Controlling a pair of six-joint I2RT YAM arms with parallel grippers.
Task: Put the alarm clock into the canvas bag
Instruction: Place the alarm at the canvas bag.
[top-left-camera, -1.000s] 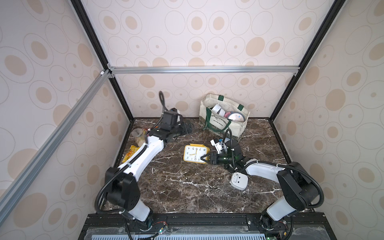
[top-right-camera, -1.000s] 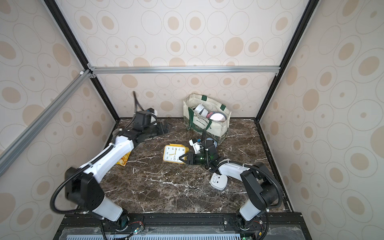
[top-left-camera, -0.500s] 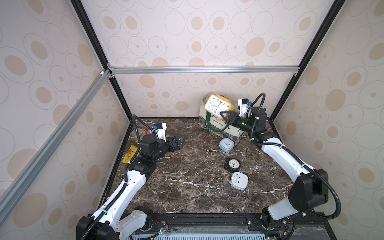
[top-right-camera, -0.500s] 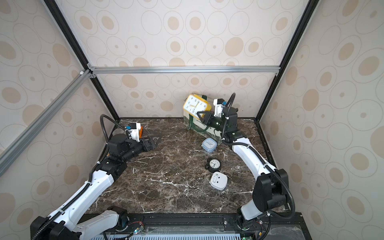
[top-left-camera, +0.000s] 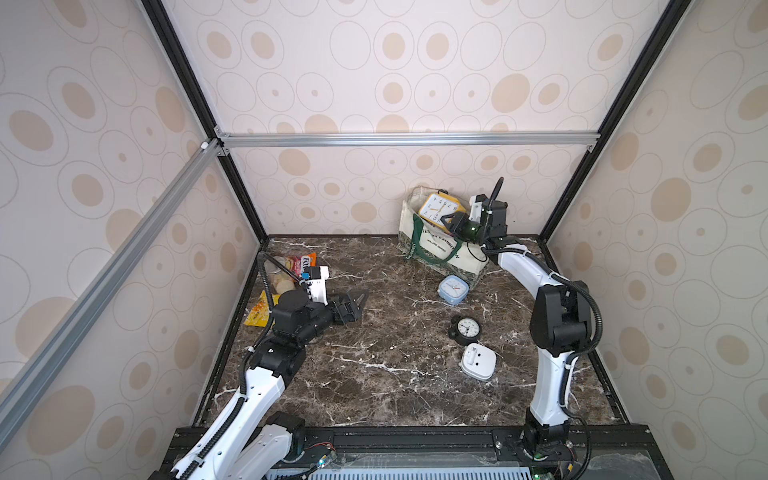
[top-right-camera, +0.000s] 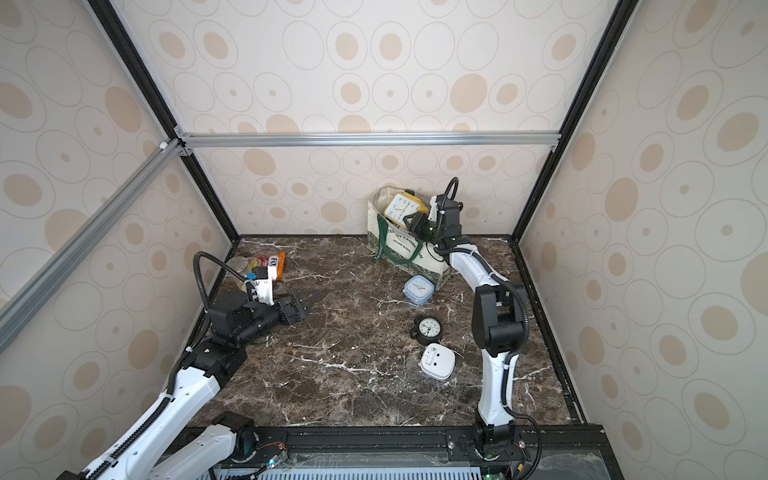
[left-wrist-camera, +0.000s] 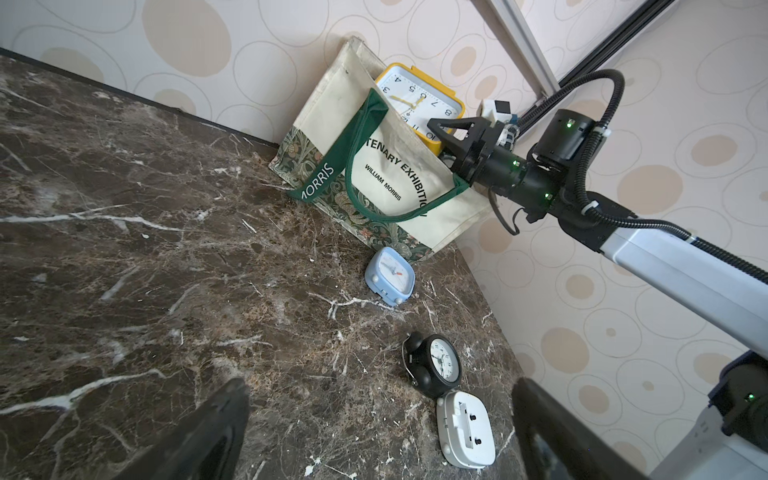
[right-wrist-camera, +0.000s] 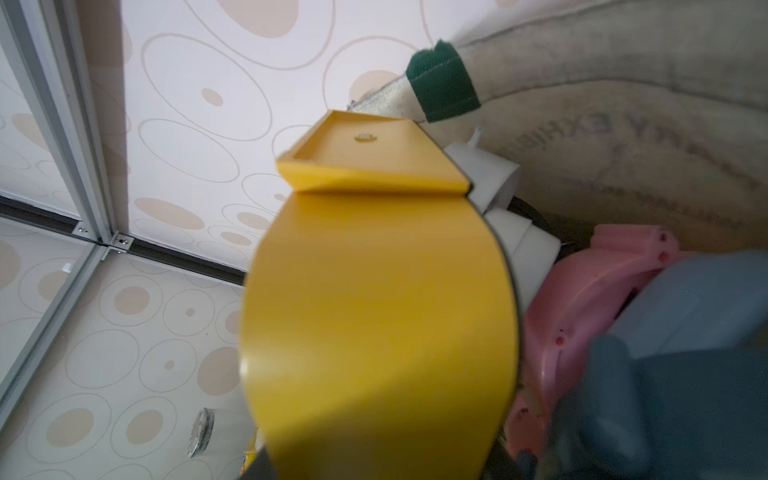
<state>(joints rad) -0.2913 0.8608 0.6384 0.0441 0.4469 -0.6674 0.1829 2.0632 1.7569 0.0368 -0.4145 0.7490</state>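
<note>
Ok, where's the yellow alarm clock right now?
In both top views the yellow alarm clock pokes from the canvas bag at the back right of the table, held by the right gripper.

Cream walls (top-left-camera: 540, 50) with beige ovals; dark brown marble floor (top-left-camera: 374, 395); aluminium crossbar (top-left-camera: 407, 139); black corner posts (top-left-camera: 184, 70).

your bag (top-left-camera: 432, 249) stands at the back wall, right of the middle of the table (top-left-camera: 374, 395). the alarm clock (top-left-camera: 438, 208) sits in the bag's open top, its lower part behind the bag's front side, and your right gripper (top-left-camera: 451, 220) holds it from the right. just in front of the bag's right end lies a small square clock (top-left-camera: 453, 289). nearer to you is a round clock (top-left-camera: 467, 330), with a flat clock (top-left-camera: 478, 361) right against it. snack packs (top-left-camera: 291, 266) lie in the back left corner, and your left gripper (top-left-camera: 360, 304) is near them, a little to the front and right.
</note>
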